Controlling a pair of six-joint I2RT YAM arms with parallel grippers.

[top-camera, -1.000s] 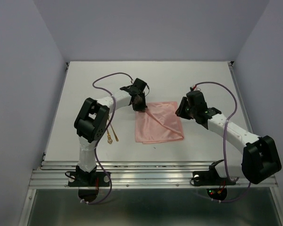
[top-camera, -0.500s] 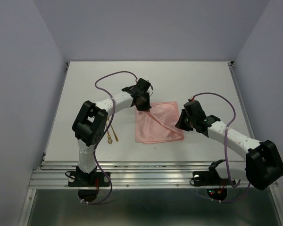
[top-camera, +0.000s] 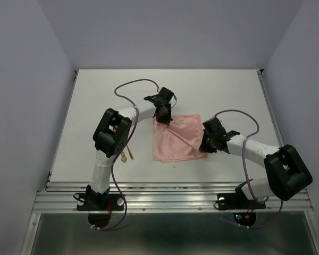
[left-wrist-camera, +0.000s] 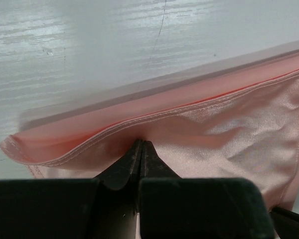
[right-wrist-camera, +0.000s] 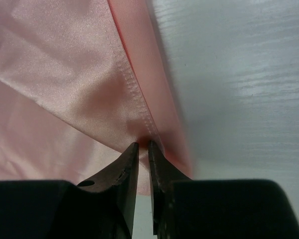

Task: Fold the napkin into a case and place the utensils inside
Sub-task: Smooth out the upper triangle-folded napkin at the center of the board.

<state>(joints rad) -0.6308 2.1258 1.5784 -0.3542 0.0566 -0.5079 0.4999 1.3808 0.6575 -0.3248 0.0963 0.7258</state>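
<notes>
The salmon-pink napkin (top-camera: 173, 144) lies flat mid-table with a diagonal crease across it. My left gripper (top-camera: 162, 113) sits at its far left corner, jaws shut just inside the stitched hem; in the left wrist view the tips (left-wrist-camera: 141, 144) are down at the napkin (left-wrist-camera: 229, 124), whose edge is lifted slightly. My right gripper (top-camera: 204, 145) is at the napkin's right edge near the front corner. In the right wrist view its jaws (right-wrist-camera: 143, 145) are closed to a thin gap on the hem of the napkin (right-wrist-camera: 55, 74). The gold utensils (top-camera: 128, 155) lie left of the napkin, partly behind the left arm.
The white table (top-camera: 95, 101) is boxed in by pale walls at the left, back and right. A ribbed metal rail (top-camera: 175, 187) runs along the near edge between the arm bases. Purple cables loop above both arms.
My right gripper has slid toward the near end of the napkin's right edge and closed on the hem. The left gripper shifted slightly right, still shut near its corner.
</notes>
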